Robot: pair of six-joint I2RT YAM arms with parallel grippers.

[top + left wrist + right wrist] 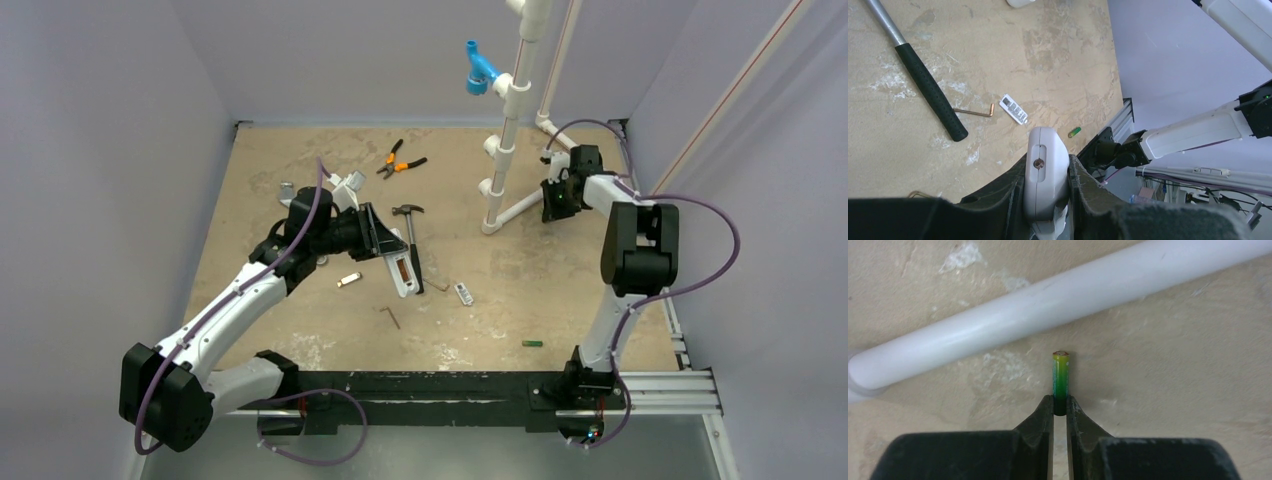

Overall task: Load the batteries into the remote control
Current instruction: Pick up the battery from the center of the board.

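Observation:
My left gripper (383, 243) is shut on the white remote control (404, 274), held above the table beside the hammer. In the left wrist view the remote control (1046, 172) sits end-on between the two dark fingers. One green battery (531, 343) lies on the table at the near right, also seen as a battery (1074, 132) past the remote. My right gripper (553, 200) is low at the foot of the pipe stand. Its wrist view shows the gripper (1060, 407) shut on the lower end of a second green battery (1060, 374), which points toward a white pipe (1048, 305).
A hammer (411, 245) lies mid-table, with a small printed grey plate (463, 293), a bent hex key (392, 316) and a silver clip piece (348, 280) nearby. Orange-handled pliers (401, 161) lie at the back. The white pipe stand (505, 150) rises at the back right.

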